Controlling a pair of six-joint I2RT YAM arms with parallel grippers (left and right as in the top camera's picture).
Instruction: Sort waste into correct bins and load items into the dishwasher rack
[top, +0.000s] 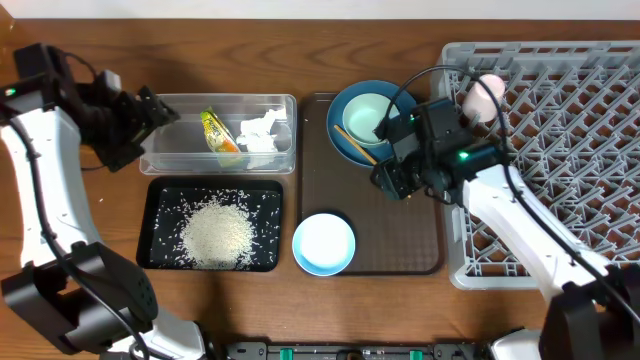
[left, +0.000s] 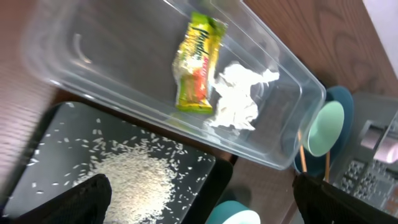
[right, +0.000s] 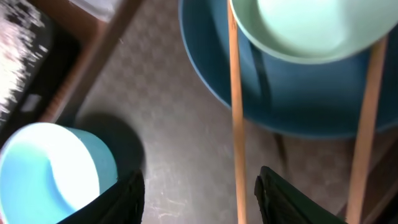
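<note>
L gripper (left: 202, 186): fingers spread wide, nothing btwn them. It hangs at the left end of the tub (left: 68, 56), over the seam btwn the tub and the black tray (top: 150, 250).

Tub holds the wrapper (left: 198, 62) and the tissue (left: 239, 96), side by side and touching, tissue toward the plate end. Rice (top: 215, 232) lies in the black tray: one heap mid-tray, loose grains scattered round it. Tub and black tray sit edge to edge on the worktop (top: 250, 50).

R gripper (right: 200, 186): fingers apart, not pinching anything. It sits low over the brown tray (top: 400, 240), just beside the plate (right: 298, 93). One of the chopsticks (right: 236, 124) runs into the gap btwn the fingers, nearer one finger than the other; can't tell if it touches. The 2nd stick lies outside the gap, roughly parallel. Both sticks cross the plate rim and pass under the mint bowl (right: 311, 25), which sits on the plate.

Blue bowl (top: 323, 243) stands upright at the brown tray's front corner, apart from the plate.

Cup (top: 487, 95) is inside the rack (top: 560, 120), at the corner nearest the plate; upright or tipped, can't tell. Rack stands right beside the brown tray.
</note>
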